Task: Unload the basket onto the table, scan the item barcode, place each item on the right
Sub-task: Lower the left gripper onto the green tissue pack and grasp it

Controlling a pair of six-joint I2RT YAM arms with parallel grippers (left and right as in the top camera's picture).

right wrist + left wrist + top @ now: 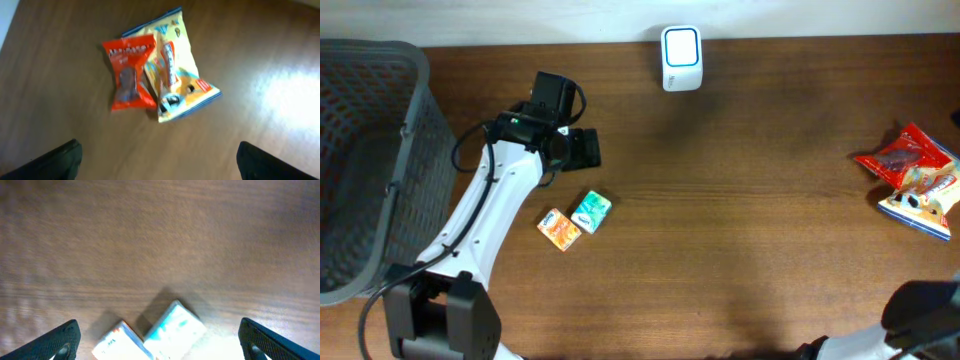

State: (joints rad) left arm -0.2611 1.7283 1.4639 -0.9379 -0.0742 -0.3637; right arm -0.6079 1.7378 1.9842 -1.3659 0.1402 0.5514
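Nearest us, the right arm (923, 312) shows only at the bottom right corner of the overhead view. Its jaws are spread: in the right wrist view the two dark fingers (55, 160) sit at opposite lower corners with bare wood between them. The left arm (485, 215) reaches up from the bottom left.

A little further in, left of centre, two small boxes lie side by side and touching on the wooden surface (750, 220): the orange box (559, 229) nearer us and the teal box (591, 211) just beyond it to the right. The left jaws stand just past these boxes and are also spread. In the left wrist view each finger (60, 340) is at a lower corner, and both boxes show low between them, untouched.

Over at the right edge, well apart from the boxes, we see two snack packets. The red packet (905, 158) lies partly over the yellow-and-blue packet (925, 205). The right wrist camera looks down on this pair, and neither packet is gripped.

The grey mesh basket (370, 160) fills the left side of the surface.

Farthest off, at the back edge near the middle, stands the white scanner (681, 58) with its blue-rimmed window. No item lies near it.
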